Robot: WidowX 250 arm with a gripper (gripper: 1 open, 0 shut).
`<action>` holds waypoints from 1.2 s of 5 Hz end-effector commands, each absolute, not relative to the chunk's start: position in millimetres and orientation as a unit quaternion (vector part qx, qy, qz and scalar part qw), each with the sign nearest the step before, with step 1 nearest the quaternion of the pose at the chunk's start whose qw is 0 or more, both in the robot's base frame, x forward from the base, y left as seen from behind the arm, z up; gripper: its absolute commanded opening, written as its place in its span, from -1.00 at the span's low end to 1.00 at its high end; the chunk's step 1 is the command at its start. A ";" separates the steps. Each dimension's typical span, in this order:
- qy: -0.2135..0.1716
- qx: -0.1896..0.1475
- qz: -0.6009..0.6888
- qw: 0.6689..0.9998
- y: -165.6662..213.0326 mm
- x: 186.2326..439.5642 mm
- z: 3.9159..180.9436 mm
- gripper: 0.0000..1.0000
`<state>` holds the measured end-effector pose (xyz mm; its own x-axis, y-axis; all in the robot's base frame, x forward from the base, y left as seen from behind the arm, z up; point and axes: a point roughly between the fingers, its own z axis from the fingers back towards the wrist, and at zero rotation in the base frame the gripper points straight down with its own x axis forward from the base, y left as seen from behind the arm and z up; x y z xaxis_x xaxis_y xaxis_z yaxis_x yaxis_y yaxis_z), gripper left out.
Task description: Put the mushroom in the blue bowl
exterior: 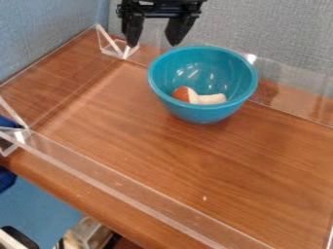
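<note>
Mushroom (200,95), small toy with orange-brown cap and cream stem, lies inside the glossy teal-blue round bowl (203,84) on the wooden table (169,160) (black gripper (155,37) above, jaws apart, empty).

My work surface is a brown wooden table (196,146) fenced by low clear acrylic walls (78,160); the blue bowl (202,86) sits on it toward the back.
</note>
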<state>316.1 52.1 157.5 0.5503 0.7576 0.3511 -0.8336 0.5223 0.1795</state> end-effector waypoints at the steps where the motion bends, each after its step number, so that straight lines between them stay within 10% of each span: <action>1: -0.139 0.159 0.470 0.857 61.0 317.1 173.4 1.00; 6: -0.121 0.191 0.471 0.853 76.0 327.9 163.2 1.00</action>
<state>323.0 71.9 144.6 0.5564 0.7555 0.3459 -0.8306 0.4930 0.2591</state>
